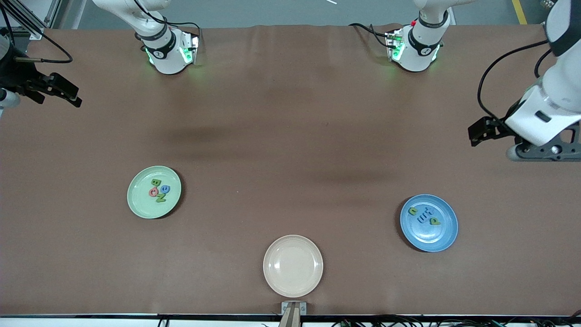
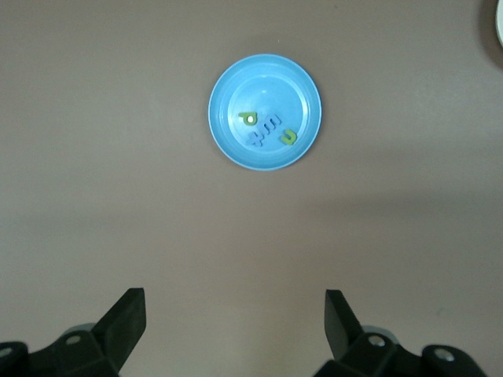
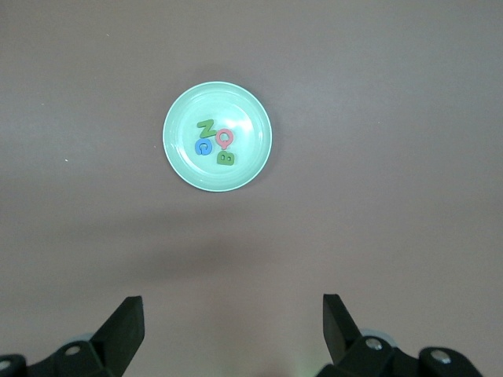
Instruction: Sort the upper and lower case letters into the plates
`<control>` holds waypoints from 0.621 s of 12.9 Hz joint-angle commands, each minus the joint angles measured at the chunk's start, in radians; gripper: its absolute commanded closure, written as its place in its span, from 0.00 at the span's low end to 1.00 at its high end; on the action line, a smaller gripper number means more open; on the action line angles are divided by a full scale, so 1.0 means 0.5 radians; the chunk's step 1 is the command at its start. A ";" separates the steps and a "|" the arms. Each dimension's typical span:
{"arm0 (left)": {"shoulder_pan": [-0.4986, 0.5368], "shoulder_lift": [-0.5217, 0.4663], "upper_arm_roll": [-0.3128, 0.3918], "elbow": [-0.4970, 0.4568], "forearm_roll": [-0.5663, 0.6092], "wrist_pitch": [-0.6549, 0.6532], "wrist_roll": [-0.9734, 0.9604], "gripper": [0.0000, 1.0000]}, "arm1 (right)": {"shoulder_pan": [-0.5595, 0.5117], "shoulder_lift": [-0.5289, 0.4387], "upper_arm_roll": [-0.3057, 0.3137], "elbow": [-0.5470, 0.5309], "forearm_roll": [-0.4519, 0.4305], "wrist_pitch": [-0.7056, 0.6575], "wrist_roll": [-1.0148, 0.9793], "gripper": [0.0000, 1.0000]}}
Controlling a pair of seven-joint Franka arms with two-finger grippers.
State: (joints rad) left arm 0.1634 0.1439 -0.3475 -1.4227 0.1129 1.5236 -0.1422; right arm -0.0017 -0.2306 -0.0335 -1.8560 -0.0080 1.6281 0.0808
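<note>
The pale mint green plate (image 1: 141, 205) lies toward the right arm's end of the table and holds a green Z (image 3: 207, 128), a pink Q (image 3: 225, 138), a blue letter (image 3: 203, 147) and a green B (image 3: 226, 159). The blue plate (image 1: 431, 239) lies toward the left arm's end and holds a green p (image 2: 247, 119), dark blue letters (image 2: 266, 134) and another green letter (image 2: 288, 137). My right gripper (image 1: 63, 93) is open and empty, high above the table's edge; its wrist view (image 3: 232, 308) looks down on the mint plate (image 3: 185, 166). My left gripper (image 1: 480, 131) is open and empty; its wrist view (image 2: 234, 305) looks down on the blue plate (image 2: 271, 77).
A cream-beige plate (image 1: 293, 281) with nothing in it lies near the table's front edge, between the two other plates and nearer to the front camera. Brown cloth covers the table. The arms' bases (image 1: 170, 52) (image 1: 415, 47) stand along the table's edge farthest from the front camera.
</note>
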 commanded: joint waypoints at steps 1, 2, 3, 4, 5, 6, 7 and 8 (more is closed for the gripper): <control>-0.173 -0.256 0.240 -0.292 -0.121 0.012 0.039 0.00 | 0.019 -0.048 -0.016 -0.043 0.022 0.027 -0.024 0.00; -0.186 -0.300 0.262 -0.333 -0.125 0.012 0.039 0.00 | 0.013 -0.024 -0.016 0.008 0.019 0.011 -0.027 0.00; -0.186 -0.330 0.262 -0.360 -0.125 0.012 0.042 0.00 | 0.013 0.034 -0.016 0.055 0.004 0.011 -0.030 0.00; -0.186 -0.379 0.284 -0.412 -0.125 0.015 0.045 0.00 | 0.013 0.108 -0.016 0.137 0.001 0.005 -0.027 0.00; -0.186 -0.410 0.311 -0.443 -0.128 0.018 0.045 0.00 | 0.013 0.157 -0.016 0.189 0.001 -0.022 -0.024 0.00; -0.186 -0.429 0.318 -0.459 -0.146 0.018 0.045 0.00 | 0.013 0.203 -0.016 0.245 0.001 -0.047 -0.024 0.00; -0.186 -0.453 0.321 -0.474 -0.158 0.021 0.048 0.00 | 0.013 0.240 -0.016 0.282 0.004 -0.065 -0.024 0.00; -0.186 -0.484 0.333 -0.505 -0.161 0.042 0.048 0.00 | 0.010 0.268 -0.016 0.303 0.007 -0.072 -0.021 0.00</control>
State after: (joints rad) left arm 0.0766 -0.0443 -0.1991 -1.6202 0.0536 1.5233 -0.1366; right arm -0.0015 -0.1460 -0.0341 -1.7643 -0.0080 1.6216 0.0781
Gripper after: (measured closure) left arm 0.000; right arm 0.000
